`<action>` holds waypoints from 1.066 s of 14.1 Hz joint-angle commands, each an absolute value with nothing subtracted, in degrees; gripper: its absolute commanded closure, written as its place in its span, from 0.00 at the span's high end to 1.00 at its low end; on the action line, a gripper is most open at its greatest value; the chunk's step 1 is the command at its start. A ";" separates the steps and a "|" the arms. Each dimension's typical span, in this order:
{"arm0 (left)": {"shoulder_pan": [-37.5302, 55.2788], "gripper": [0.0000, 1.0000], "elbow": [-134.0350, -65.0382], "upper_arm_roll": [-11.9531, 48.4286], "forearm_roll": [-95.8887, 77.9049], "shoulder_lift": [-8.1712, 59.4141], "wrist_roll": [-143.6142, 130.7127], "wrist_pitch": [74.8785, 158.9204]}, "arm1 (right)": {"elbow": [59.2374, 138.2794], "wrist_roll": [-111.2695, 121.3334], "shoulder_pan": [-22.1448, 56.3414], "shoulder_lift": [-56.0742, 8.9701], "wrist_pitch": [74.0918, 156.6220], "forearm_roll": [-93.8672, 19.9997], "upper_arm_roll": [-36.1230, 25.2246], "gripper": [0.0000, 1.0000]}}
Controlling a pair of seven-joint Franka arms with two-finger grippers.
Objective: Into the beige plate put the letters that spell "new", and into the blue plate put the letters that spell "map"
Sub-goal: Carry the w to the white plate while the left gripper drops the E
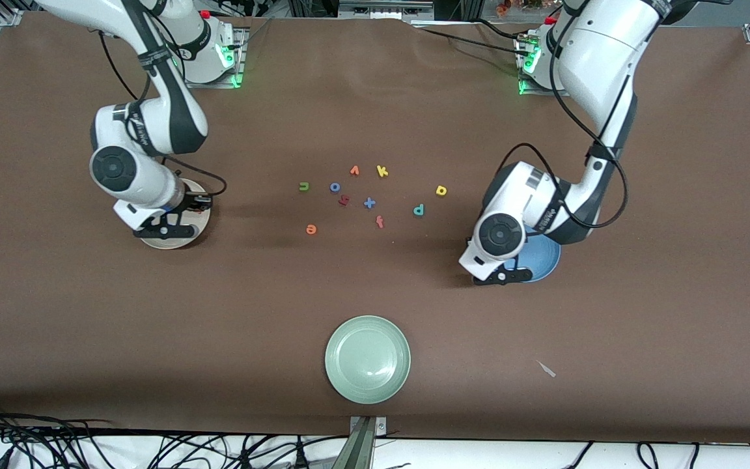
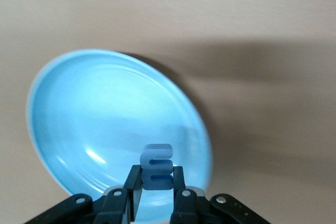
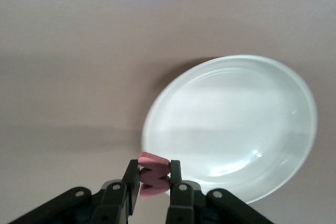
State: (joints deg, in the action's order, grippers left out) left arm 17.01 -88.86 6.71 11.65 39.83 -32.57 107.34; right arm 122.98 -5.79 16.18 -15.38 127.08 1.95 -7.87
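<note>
Left gripper pinched blue m just over blue plate rim. Right gripper pinched pinkish-red w over beige plate edge. Both drops straight below.

- We're in a robotics lab: brown-covered table, both arm bases bolted along its top edge.
- Loose cables trailing below that table's near edge.

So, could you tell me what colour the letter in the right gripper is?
Pinkish-red letter, clearest in the right wrist view.
</note>
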 commanded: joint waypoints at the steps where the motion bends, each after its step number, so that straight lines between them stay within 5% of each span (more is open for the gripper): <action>1: 16.08 0.36 -89.65 6.94 13.89 40.07 -30.41 106.70 | 124.01 -0.89 16.44 -17.48 130.94 2.73 -10.63 0.02; 2: 16.00 0.88 -89.74 6.94 13.89 40.25 -30.41 106.70 | 124.01 -0.88 16.44 -18.36 132.26 2.72 -10.90 0.10; 3: 16.08 1.00 -89.74 7.03 13.89 40.25 -30.50 106.53 | 123.84 -0.97 16.44 -18.89 132.45 2.64 -10.90 0.32; 4: 16.35 1.00 -89.65 7.21 13.54 40.17 -30.59 106.44 | 123.49 -2.01 16.35 -18.90 132.19 2.20 -10.90 0.80; 5: 16.70 1.00 -89.56 7.47 13.19 39.82 -31.02 106.35 | 123.14 -2.11 16.43 -18.72 132.01 2.02 -10.90 1.00; 10: 17.40 1.00 -87.81 12.83 2.50 38.49 -35.15 102.74 | 117.00 -11.75 17.67 -18.90 126.48 1.41 -5.82 1.00; 15: 21.97 1.00 -88.42 13.80 -3.07 41.91 -29.47 109.31 | 111.02 -26.51 17.67 -22.66 126.30 -1.14 2.44 1.00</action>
State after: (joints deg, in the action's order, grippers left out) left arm 21.00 -88.49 13.75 -0.85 39.87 -33.81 106.46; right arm 115.29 -21.08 17.79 -19.63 127.43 0.28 -0.27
